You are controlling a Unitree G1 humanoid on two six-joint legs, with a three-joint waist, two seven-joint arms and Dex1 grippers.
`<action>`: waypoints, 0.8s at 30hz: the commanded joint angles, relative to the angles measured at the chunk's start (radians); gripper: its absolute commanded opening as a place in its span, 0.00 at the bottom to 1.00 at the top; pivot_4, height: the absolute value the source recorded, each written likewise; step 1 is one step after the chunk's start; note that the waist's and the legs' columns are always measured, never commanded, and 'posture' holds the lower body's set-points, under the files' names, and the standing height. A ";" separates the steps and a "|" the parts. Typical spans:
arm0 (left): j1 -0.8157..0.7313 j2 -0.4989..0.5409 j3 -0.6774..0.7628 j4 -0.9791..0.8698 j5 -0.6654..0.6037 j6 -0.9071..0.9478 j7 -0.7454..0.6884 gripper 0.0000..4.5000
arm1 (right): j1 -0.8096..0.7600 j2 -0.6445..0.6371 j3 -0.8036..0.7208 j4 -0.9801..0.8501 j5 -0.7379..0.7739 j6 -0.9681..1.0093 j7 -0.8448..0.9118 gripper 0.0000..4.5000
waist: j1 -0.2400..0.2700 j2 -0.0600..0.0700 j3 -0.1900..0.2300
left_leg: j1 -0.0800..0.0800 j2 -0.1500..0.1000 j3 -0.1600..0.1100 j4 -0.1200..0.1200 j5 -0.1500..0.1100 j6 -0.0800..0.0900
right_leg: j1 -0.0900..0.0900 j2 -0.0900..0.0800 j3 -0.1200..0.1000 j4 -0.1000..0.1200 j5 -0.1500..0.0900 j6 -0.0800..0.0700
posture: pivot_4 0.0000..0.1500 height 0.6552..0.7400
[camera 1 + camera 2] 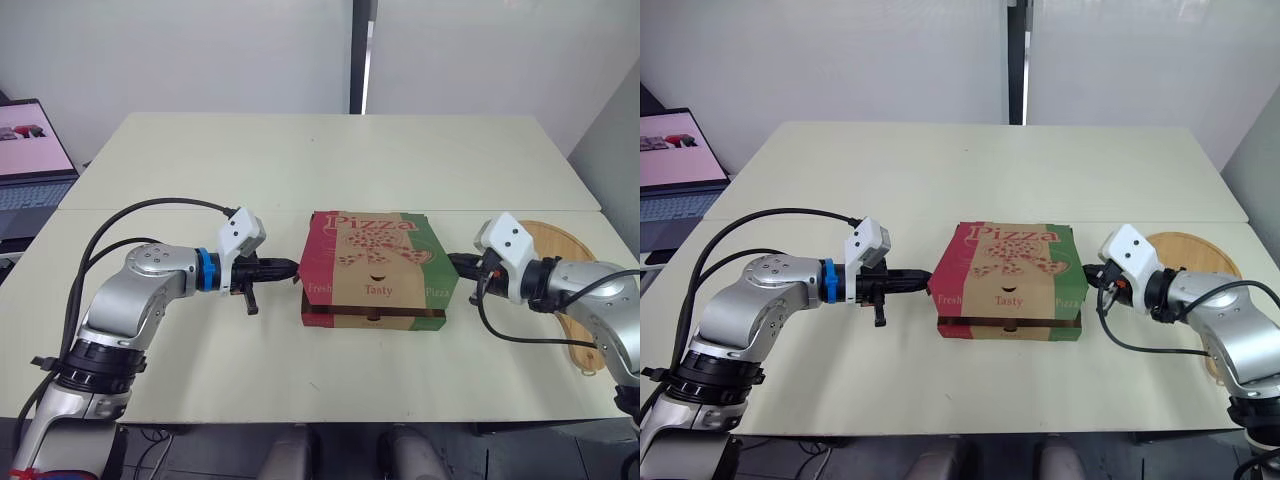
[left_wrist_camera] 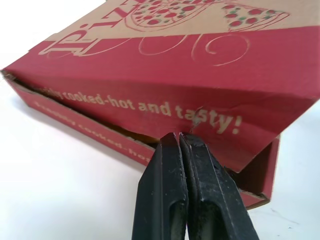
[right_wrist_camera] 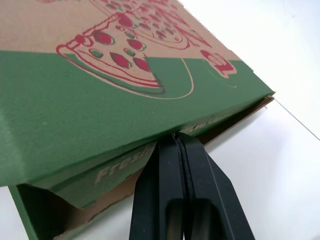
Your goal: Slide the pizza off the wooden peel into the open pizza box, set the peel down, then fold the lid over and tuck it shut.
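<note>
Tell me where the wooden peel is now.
In the eye views the peel lies on the table at the robot's right, beside the pizza box, partly behind the right arm.

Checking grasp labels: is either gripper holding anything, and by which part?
Nothing is held. Both are shut empty: left gripper tips at the red side flap of the pizza box, right gripper tips at its green side flap.
</note>
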 commanded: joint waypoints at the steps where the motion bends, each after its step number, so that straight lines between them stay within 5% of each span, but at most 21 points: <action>1: 0.012 0.002 0.021 -0.014 0.004 -0.014 0.006 0.01 | 0.006 -0.004 0.003 -0.002 -0.043 -0.067 0.000 0.00 | -0.001 0.000 0.000 | 0.000 0.000 0.000 0.000 0.000 0.000 | 0.000 0.000 0.000 0.000 0.000 0.000 | 1.00 0.86; 12: -0.117 0.070 0.128 0.092 -0.057 -0.003 -0.079 0.01 | 0.014 0.007 -0.005 0.009 -0.055 -0.084 -0.001 0.00 | 0.002 0.000 0.000 | 0.000 0.000 0.000 0.000 0.000 0.000 | 0.000 0.000 -0.001 0.000 0.000 0.000 | 1.00 0.86; 24: -0.346 -0.097 -0.110 0.216 0.075 -0.153 -0.200 0.01 | 0.019 0.011 -0.014 0.013 -0.058 -0.086 0.002 0.00 | -0.010 0.000 0.000 | 0.000 0.000 0.000 0.001 0.002 -0.003 | 0.000 0.001 0.000 0.001 0.000 0.000 | 1.00 0.86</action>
